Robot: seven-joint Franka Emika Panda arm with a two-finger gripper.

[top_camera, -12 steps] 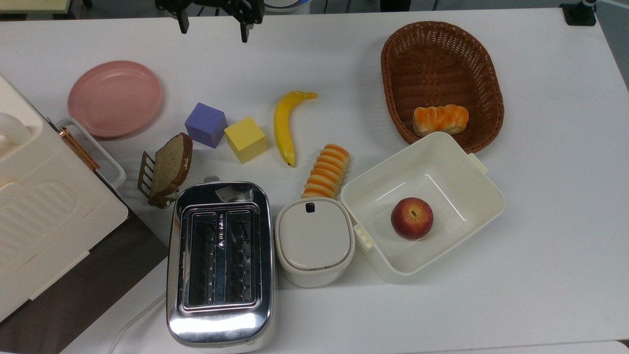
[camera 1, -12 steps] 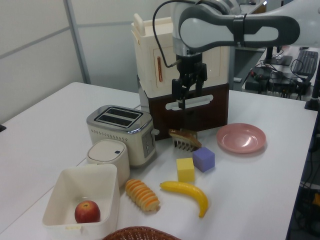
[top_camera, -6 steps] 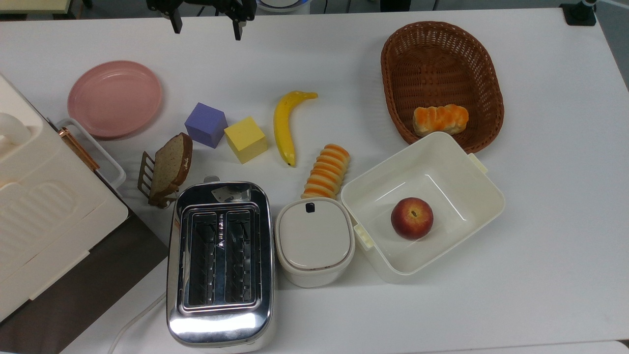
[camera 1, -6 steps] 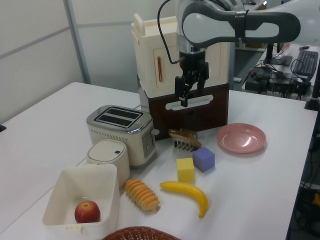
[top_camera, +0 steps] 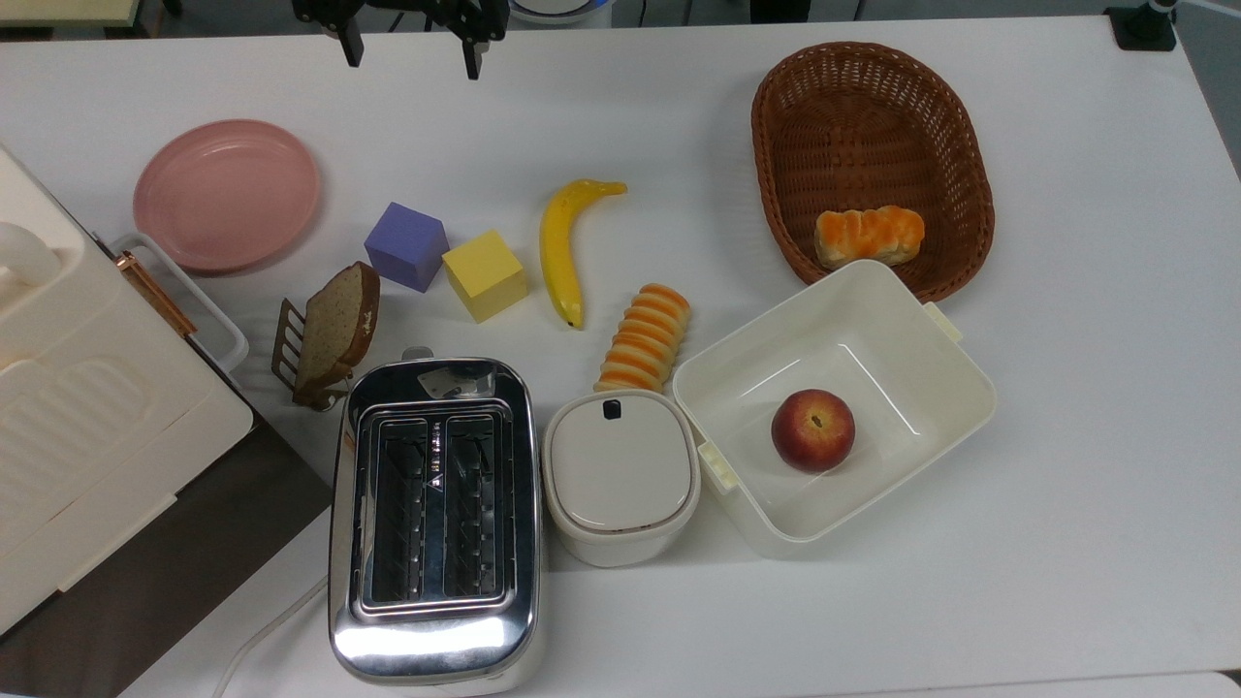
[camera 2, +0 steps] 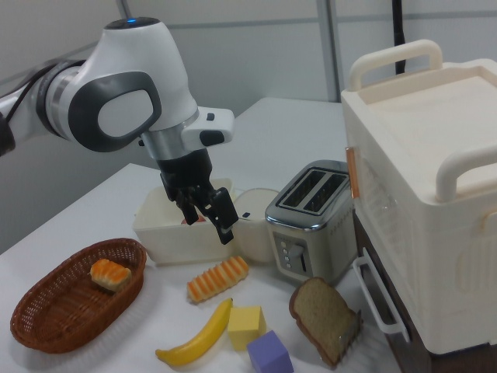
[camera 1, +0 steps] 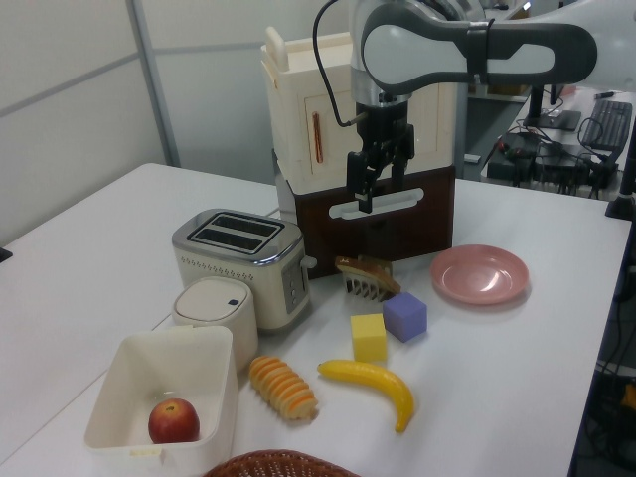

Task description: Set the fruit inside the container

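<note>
The cream-white square tub (top_camera: pixel 834 402) holds an apple (top_camera: pixel 812 429). The banana (top_camera: pixel 565 244) lies on the table between tub and gripper (top_camera: pixel 410 56), its long axis running toward the top view's lower edge. The gripper hangs raised, fingers spread and empty, toward the top view's upper left of the banana.

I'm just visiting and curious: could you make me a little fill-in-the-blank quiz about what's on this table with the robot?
1. The banana lies on the table, right beside the ____ cube.
2. Inside the cream-white tub sits one red-yellow ____.
3. The wicker basket holds a single orange-striped ____.
4. The gripper hangs above the table with its fingers ____, holding nothing.

Missing words: yellow; apple; bread roll; open
</note>
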